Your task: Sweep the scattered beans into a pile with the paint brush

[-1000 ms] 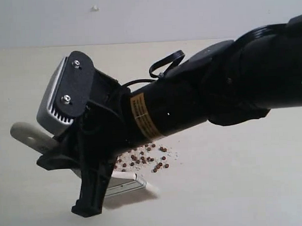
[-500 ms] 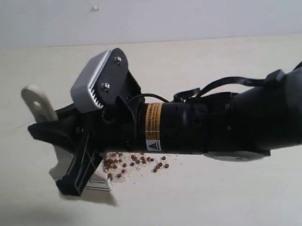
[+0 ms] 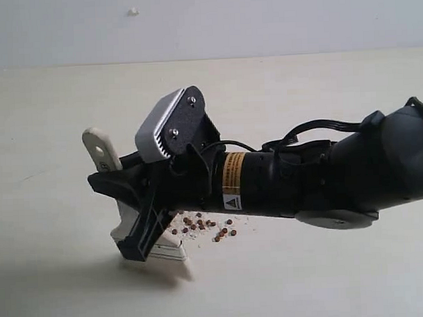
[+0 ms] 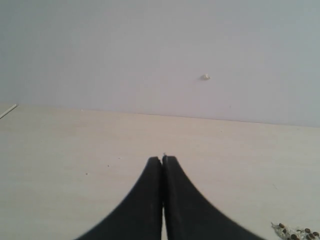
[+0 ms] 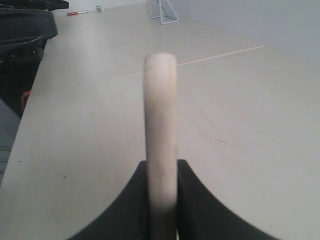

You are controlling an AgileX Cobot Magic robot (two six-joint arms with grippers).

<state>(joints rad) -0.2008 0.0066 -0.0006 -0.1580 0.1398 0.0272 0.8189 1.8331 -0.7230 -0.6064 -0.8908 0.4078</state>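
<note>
My right gripper (image 3: 126, 203) reaches across from the right and is shut on the paint brush (image 3: 100, 151). The brush stands steeply, its holed handle end up and its ferrule and bristles (image 3: 165, 253) down on the table. The beans (image 3: 203, 224) lie with whitish crumbs in a loose patch just right of the bristles, partly hidden under the arm. The right wrist view shows the pale handle (image 5: 160, 120) edge-on, clamped in the right gripper (image 5: 161, 167). My left gripper (image 4: 163, 160) is shut on nothing above bare table, out of the exterior view. A few beans (image 4: 297, 232) show at that view's edge.
The beige table (image 3: 327, 280) runs back to a pale wall carrying a small white speck (image 3: 132, 11). The right wrist view shows a small white net frame (image 5: 163, 11), a red pen (image 5: 77, 12) and dark equipment (image 5: 25, 40) beyond the table's edge.
The right arm raised the brush from nearly flat to steep, then moved it right. The beans at the left are now hidden, so the patch looks narrower.
</note>
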